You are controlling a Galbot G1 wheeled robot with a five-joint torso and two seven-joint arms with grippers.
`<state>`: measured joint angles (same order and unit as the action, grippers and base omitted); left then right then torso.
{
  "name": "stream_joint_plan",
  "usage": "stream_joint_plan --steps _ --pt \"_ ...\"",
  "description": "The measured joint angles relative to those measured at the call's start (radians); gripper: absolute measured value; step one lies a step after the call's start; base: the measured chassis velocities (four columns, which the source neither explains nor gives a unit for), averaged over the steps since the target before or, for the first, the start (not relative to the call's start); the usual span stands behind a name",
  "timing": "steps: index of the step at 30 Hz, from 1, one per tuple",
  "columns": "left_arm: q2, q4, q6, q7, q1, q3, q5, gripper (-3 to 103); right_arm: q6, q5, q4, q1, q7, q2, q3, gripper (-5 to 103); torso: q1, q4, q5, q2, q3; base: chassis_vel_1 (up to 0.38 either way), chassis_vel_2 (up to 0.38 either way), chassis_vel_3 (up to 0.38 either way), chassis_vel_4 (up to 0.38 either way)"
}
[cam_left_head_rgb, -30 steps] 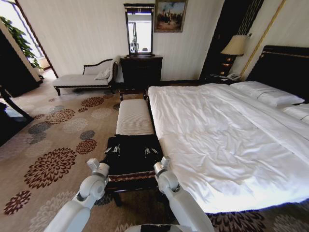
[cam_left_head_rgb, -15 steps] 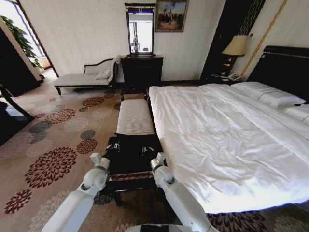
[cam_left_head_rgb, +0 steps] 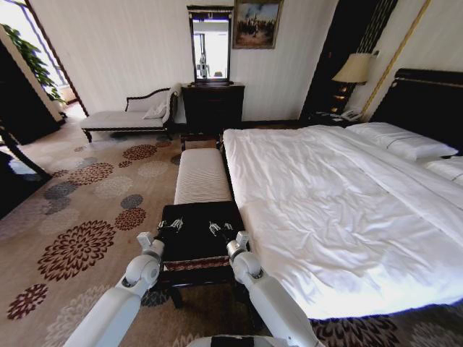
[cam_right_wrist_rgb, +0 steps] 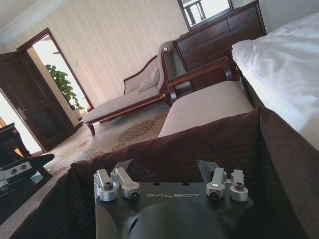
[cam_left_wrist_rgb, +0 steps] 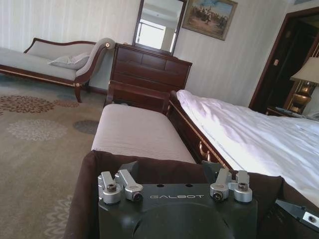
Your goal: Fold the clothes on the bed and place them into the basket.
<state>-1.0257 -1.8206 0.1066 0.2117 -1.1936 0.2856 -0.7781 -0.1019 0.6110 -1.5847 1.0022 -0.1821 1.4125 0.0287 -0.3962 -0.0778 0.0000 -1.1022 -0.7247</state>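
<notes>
Reaching forward from the robot, both arms hung over the basket (cam_left_head_rgb: 195, 264), a brown wicker box with a black fabric top, standing on the near end of the bench at the foot of the bed (cam_left_head_rgb: 325, 195). The left gripper (cam_left_head_rgb: 171, 225) sat over the left part of the black top and the right gripper (cam_left_head_rgb: 217, 229) over the right part, side by side and near each other. In both wrist views each gripper's fingers stood apart with nothing seen between them, tips pointing at the dark lining. The T-shirt could not be told apart from the black fabric of the basket; where it lay, cannot tell.

The bed had white sheets, rumpled in the middle, white pillows (cam_left_head_rgb: 405, 141) at the far right and a black headboard (cam_left_head_rgb: 427, 94) behind them. Just beyond the basket, along the foot of the bed, ran the rest of the striped upholstered bench (cam_left_head_rgb: 201, 173), from the basket's far edge. The bed frame was right beside the basket on the robot's right, leaving little room on that side.

Farther off, against the back wall: a dark dresser (cam_left_head_rgb: 211, 105) with a mirror (cam_left_head_rgb: 208, 47) over it, a painting (cam_left_head_rgb: 255, 22), a white chaise longue (cam_left_head_rgb: 123, 116) to the left, a lamp (cam_left_head_rgb: 352, 69) by the headboard. Floral carpet (cam_left_head_rgb: 87, 188) covered the floor. A potted plant (cam_left_head_rgb: 29, 58) stood by the doorway on the left.
</notes>
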Motion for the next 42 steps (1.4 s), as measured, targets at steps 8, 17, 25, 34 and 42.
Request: stream_joint_plan --steps 8,17,25,34,42 --pt "-0.001 -0.032 -0.028 0.026 -0.023 0.013 0.042 98 -0.002 -0.008 -0.031 0.013 -0.002 -0.006 -0.012 99 0.0 0.0 0.0 0.0 0.0 0.0 0.0 0.0 0.0" --pt "0.009 -0.106 -0.151 0.074 -0.113 0.11 0.267 100 0.045 -0.15 -0.112 0.065 0.018 -0.042 -0.097 100 0.0 -0.0002 0.0 0.0 0.0 0.0 0.0 0.0 0.0" --pt "-0.021 -0.207 -0.204 0.078 -0.308 0.256 0.348 100 0.113 -0.274 -0.225 0.211 0.036 -0.091 -0.241 100 0.0 0.0001 0.0001 0.0 0.0 0.0 0.0 0.0 0.0" --pt "-0.112 -0.304 -0.228 0.058 -0.453 0.385 0.365 100 0.154 -0.301 -0.322 0.385 0.065 -0.12 -0.397 100 0.0 -0.0003 0.0003 0.0 0.0 0.0 0.0 0.0 0.0" --pt "-0.157 -0.322 -0.279 0.014 -0.574 0.426 0.397 100 0.205 -0.374 -0.356 0.469 0.079 -0.139 -0.518 100 0.0 0.0001 0.0 0.0 0.0 0.0 0.0 0.0 0.0"
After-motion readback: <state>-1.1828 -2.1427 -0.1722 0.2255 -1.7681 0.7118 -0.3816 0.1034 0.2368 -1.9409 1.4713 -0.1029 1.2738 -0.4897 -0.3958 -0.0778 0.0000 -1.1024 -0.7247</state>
